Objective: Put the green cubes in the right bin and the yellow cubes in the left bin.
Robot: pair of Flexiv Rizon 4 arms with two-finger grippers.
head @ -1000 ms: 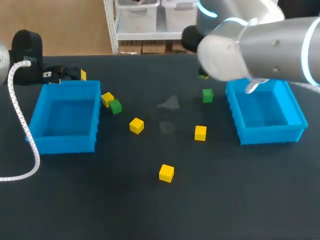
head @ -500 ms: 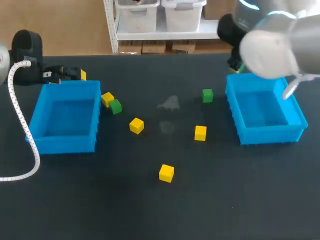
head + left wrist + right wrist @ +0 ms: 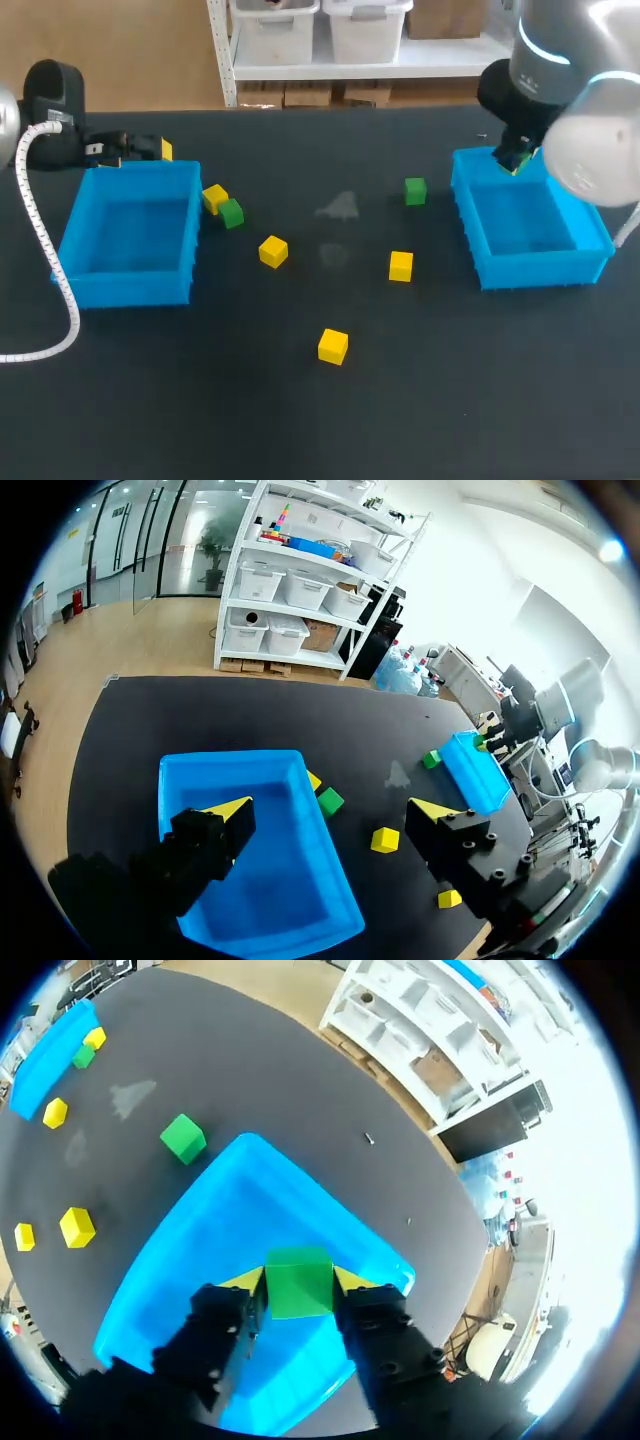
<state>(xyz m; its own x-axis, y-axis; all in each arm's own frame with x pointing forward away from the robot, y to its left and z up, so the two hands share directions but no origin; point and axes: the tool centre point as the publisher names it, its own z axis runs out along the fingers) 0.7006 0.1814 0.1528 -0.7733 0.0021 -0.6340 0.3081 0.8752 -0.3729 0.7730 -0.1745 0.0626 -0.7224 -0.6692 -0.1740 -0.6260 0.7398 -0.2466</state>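
Now my right tool [image 3: 298, 1286] pinches a green cube [image 3: 297, 1270], the right bin [image 3: 225, 1210] lying directly beneath it for release.

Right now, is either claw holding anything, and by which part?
The right gripper pinches a green cube by two opposite side faces, above the right bin. The left gripper is open and holds nothing.

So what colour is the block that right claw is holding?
Green; it shows best in the right wrist view, the cube clamped in the right gripper.
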